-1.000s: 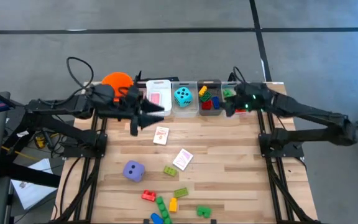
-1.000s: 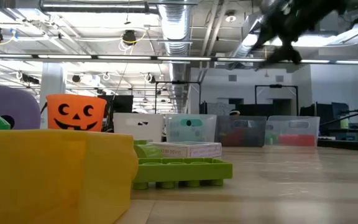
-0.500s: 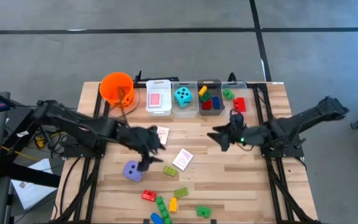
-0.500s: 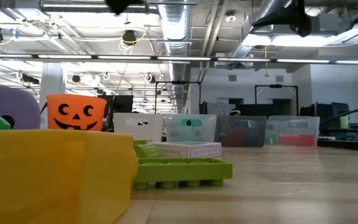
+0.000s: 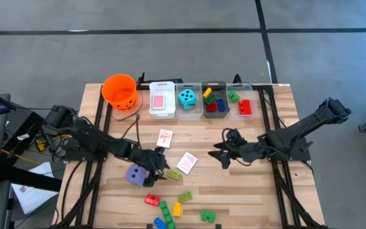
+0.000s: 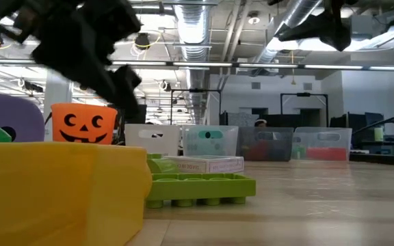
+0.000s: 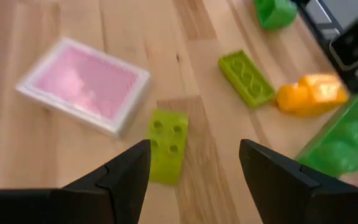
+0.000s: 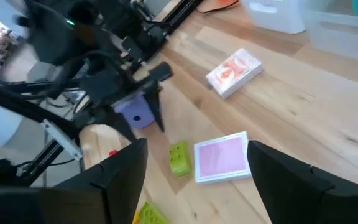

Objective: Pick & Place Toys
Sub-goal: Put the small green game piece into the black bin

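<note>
Toys lie loose on the wooden table: a purple die (image 5: 135, 174), a light green brick (image 5: 173, 174), two pink-backed cards (image 5: 187, 163) (image 5: 164, 138), and several bricks (image 5: 170, 208) near the front edge. My left gripper (image 5: 160, 169) hovers open just right of the die. In its wrist view the light green brick (image 7: 168, 146) lies between and ahead of the fingers of my left gripper (image 7: 194, 155), untouched. My right gripper (image 5: 222, 154) hangs open above the table's middle right, pointing toward the card (image 8: 224, 157).
At the far edge stand an orange bucket (image 5: 120, 91) and a row of bins: a white one (image 5: 162, 109) holding a card, then clear ones with a teal die (image 5: 187, 98) and bricks (image 5: 213, 100). A yellow brick (image 6: 60, 191) sits close to the low camera.
My left gripper has swung from beside the bucket toward the near edge and dropped low, tipping downward over the light green brick. My right gripper has left the bins at the far right and come toward the table's middle. Both stay open. No toy has moved.
</note>
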Motion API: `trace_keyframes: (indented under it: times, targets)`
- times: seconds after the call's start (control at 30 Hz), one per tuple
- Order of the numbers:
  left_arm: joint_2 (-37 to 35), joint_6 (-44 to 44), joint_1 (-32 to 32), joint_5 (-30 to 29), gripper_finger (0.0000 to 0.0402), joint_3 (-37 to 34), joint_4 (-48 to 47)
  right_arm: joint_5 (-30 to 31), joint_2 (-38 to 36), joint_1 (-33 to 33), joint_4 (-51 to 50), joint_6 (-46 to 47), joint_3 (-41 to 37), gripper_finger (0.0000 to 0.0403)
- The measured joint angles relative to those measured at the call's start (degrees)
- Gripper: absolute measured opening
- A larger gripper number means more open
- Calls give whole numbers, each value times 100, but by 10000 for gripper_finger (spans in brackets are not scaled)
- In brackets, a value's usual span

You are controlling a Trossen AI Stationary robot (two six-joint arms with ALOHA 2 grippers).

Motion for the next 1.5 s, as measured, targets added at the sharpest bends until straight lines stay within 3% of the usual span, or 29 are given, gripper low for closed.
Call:
trace_keyframes:
  times: [0.2, 0.5, 0.83, 1.17, 1.5]
  targets:
    - [321, -32, -34, -51, 270, -504, 775, -94, -21, -46, 8, 81, 0, 269]
    - [710, -32, -32, -805, 318, -661, 1188, -112, -8, -46, 57, 243, 2, 269]
    - [1498, -17, -32, -826, 331, -656, 2356, -109, -8, -46, 57, 492, 2, 269]
    - [1742, 126, -148, -817, 295, -645, 2723, -104, -8, -91, 57, 489, 2, 269]
    - [1746, -283, -327, -691, 181, -645, 2749, -92, -8, -248, 55, 445, 2, 269]
